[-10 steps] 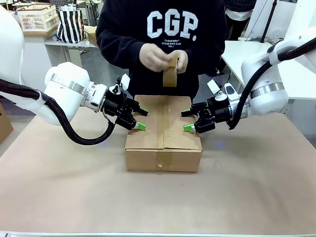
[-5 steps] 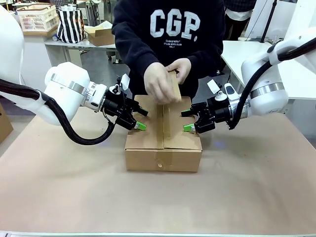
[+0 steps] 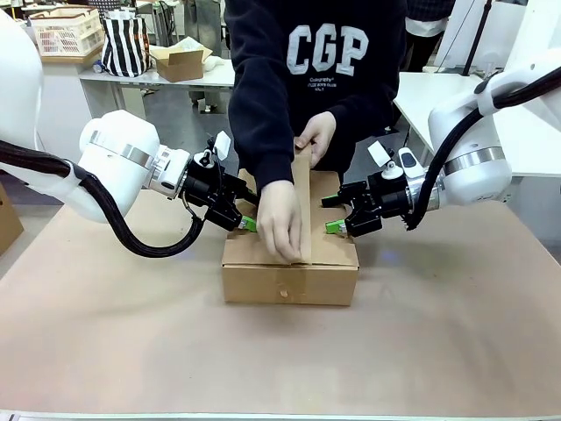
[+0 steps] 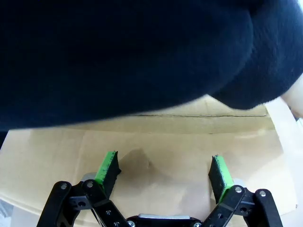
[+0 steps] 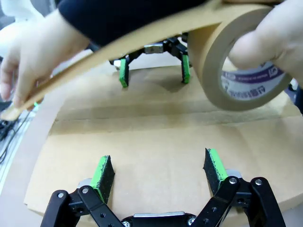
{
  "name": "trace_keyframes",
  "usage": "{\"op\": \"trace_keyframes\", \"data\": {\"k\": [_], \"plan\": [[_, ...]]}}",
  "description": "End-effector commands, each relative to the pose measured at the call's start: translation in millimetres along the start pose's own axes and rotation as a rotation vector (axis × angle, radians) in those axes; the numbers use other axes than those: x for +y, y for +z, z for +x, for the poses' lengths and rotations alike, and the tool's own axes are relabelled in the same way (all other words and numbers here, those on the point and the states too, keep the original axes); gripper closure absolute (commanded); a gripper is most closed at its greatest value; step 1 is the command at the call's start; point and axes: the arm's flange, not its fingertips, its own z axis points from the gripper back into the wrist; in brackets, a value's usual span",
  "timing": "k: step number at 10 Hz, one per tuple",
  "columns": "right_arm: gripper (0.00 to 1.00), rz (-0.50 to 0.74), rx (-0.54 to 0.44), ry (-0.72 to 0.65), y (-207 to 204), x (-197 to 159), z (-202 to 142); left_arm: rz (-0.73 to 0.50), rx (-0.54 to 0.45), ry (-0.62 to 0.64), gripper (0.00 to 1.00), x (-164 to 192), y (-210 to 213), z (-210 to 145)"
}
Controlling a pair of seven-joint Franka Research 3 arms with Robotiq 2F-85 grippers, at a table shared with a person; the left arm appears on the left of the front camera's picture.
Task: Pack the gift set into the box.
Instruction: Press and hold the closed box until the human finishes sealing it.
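while the box [image 3: 290, 263] sits closed at the middle of the brown-covered table [image 3: 456, 342], nearest the camera is only its plain front wall. a person stands at the far side of the box and leans over it. one of the person's hands [image 3: 280, 219] presses the free end of a strip of brown tape [image 3: 302, 206] down near the box's front edge, over the seam between the flaps. the person's other hand [image 3: 317, 136] holds the tape roll [image 5: 239, 71] up above the box's far edge, so the strip runs taut along the seam.

on either side of the box, the robot's hands rest on the top flaps. the left hand [image 3: 244, 210] comes in from the box's left side and the right hand [image 3: 337, 213] from its right side. both are spread wide and grasping nothing; their green pads [image 5: 103, 172] sit against or just above the cardboard, apparently holding the flaps flat.

judging from this, the main risk is movement during taping. if either robot hand lifts or slides, a flap could spring up and the tape could wrinkle or land off the seam. the person's sleeve [image 4: 128, 52] hangs very close over the left hand, so any sudden motion there could knock the arm or catch the cloth. pressing too hard could dent the flaps inward.
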Motion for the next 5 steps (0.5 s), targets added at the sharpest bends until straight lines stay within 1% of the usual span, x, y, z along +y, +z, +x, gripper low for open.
{"op": "trace_keyframes", "data": {"k": [1,5], "plan": [[0.00,-0.003,0.006,-0.005,-0.1,0.2,-3.0,-0.003,0.004,0.000,0.00,-0.5,-1.3,-5.3],[0.00,-0.003,0.006,-0.005,-0.1,0.2,-3.0,-0.003,0.004,0.000,0.00,-0.5,-1.3,-5.3]]}}
